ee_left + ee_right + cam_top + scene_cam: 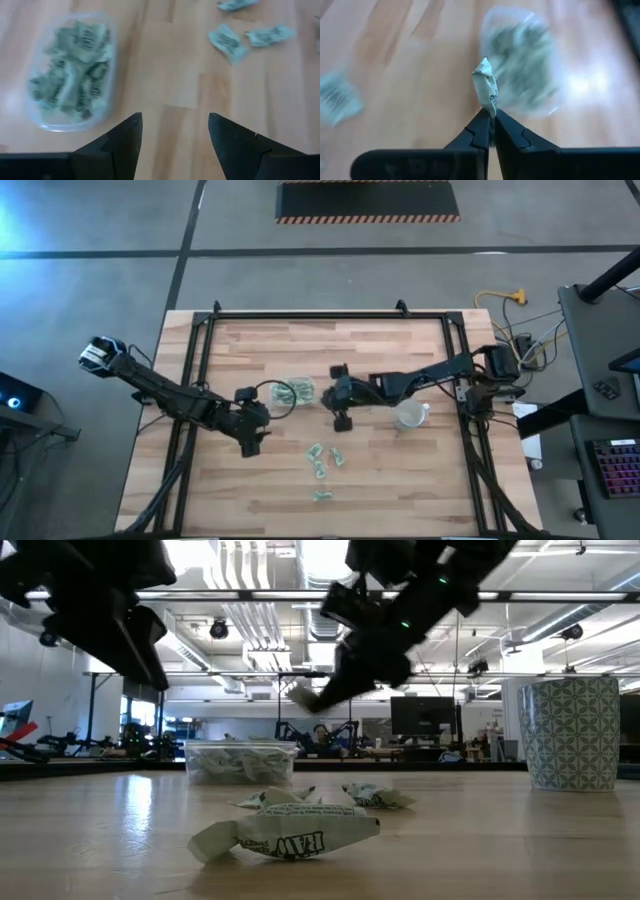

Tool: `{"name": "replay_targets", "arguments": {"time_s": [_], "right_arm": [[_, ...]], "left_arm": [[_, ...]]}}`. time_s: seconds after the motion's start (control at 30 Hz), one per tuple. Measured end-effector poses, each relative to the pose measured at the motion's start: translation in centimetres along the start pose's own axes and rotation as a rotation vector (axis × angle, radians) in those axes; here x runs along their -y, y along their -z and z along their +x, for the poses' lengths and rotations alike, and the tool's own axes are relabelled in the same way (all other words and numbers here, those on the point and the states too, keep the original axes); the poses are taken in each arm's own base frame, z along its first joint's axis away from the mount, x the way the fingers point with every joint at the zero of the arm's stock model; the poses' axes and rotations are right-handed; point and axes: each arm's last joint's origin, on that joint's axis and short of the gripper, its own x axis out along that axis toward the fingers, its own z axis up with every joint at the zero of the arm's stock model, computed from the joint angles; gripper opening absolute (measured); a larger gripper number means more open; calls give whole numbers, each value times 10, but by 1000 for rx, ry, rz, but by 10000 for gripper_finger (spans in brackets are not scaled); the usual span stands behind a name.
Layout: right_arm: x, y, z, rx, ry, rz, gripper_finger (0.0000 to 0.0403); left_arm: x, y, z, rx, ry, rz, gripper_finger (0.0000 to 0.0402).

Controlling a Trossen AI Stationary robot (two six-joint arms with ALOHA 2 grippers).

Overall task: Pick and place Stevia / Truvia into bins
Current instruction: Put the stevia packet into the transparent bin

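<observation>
1. Right gripper is pinching one Stevia packet by its end, above the table just beside the tub.
2. Left gripper is hanging with its jaws apart, holding nothing, near that tub.
3. You are risking a slip: the packet is gripped only at its tip, so a quick swing could drop it short.
4. You are seeing about four loose packets, one tub and one cup.
</observation>
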Motion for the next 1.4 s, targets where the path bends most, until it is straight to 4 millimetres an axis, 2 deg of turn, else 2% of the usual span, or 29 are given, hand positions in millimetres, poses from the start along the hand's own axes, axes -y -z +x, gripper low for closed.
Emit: {"name": "replay_targets", "arguments": {"time_s": [0.17,0.3,0.47,0.6,0.8,0.97,1.07,1.2,1.4], "right_arm": [[16,-26,14,60,42,-4,13],[26,-38,37,61,55,-9,13],[34,-37,71,-48,49,13,13],[41,-38,79,-155,36,39,16],[41,-45,70,-184,24,36,69],[44,-50,61,-174,34,101,128],[45,-52,52,-196,33,141,150],[41,-55,28,-255,13,126,161],[19,-47,-5,-359,-48,67,153]], "left_arm": [[6,5,-1,-16,42,6,211],[10,6,-3,-15,60,21,211],[14,9,-5,-25,81,38,211],[16,10,-6,-25,89,48,211],[16,10,-6,-26,90,51,211],[16,11,-6,-26,88,51,211],[16,10,-6,-12,81,47,211],[22,1,-2,87,100,89,211],[39,-15,14,253,138,250,211]]}}
